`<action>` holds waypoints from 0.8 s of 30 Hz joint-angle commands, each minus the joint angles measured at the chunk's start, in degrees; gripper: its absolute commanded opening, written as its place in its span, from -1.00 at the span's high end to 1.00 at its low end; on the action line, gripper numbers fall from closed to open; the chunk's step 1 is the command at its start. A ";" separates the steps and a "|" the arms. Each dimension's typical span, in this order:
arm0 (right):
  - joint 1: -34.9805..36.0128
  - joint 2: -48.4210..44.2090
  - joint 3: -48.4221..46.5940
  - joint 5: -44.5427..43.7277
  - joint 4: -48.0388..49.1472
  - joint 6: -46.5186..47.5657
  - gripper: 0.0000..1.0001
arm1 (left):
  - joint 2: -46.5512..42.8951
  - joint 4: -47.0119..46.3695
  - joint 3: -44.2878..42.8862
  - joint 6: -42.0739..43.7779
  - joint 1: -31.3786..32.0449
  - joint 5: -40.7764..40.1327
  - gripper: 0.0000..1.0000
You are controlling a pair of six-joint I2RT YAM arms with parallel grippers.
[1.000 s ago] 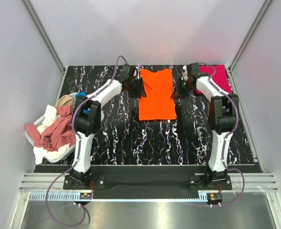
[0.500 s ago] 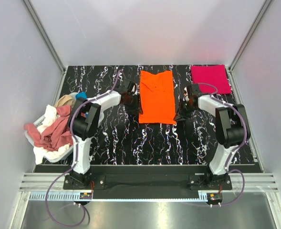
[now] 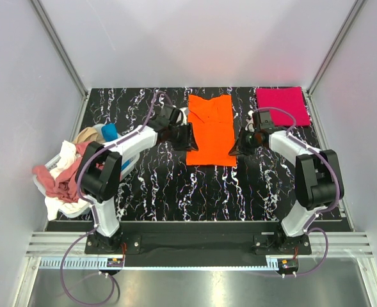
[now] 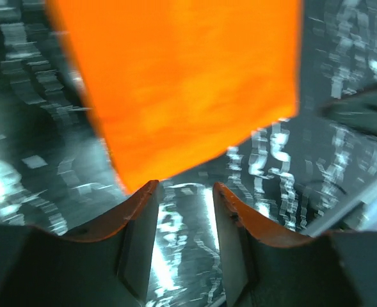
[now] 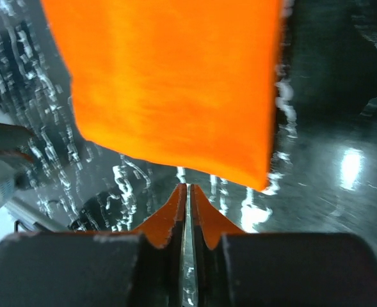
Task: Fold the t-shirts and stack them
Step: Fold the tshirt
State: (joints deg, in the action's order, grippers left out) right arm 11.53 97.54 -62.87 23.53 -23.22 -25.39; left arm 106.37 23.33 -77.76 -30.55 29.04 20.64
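While the orange t-shirt [image 3: 210, 131] lies flat at the middle-back of the desk [image 3: 175, 185], the left tool [image 3: 187, 137] sits just beside its left edge, fingers apart and empty. The right tool [image 3: 237, 149], fingers almost together, meets its near right corner.

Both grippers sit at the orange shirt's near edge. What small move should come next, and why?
Probably ease the left gripper forward and close it on the orange shirt's near corner. Its jaws stand open just short of that hem, holding nothing, while the right gripper looks shut at the opposite corner.
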 commanded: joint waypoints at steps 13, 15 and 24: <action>3.59 3.19 8.46 -6.81 4.15 -1.07 0.82 | 4.03 -2.86 7.70 0.04 6.47 -10.26 0.21; 3.59 2.14 9.34 -7.79 3.71 -0.89 0.82 | 2.71 -1.54 7.97 0.83 6.56 -12.72 0.20; 3.59 -6.74 10.31 -8.49 2.04 -7.74 0.46 | -6.08 1.19 9.11 -1.87 4.73 -9.23 0.00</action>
State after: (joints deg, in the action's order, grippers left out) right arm 15.16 94.00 -52.42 17.91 -21.17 -29.65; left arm 105.12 24.60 -69.21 -31.11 35.29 11.25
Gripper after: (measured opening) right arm 0.257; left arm 0.489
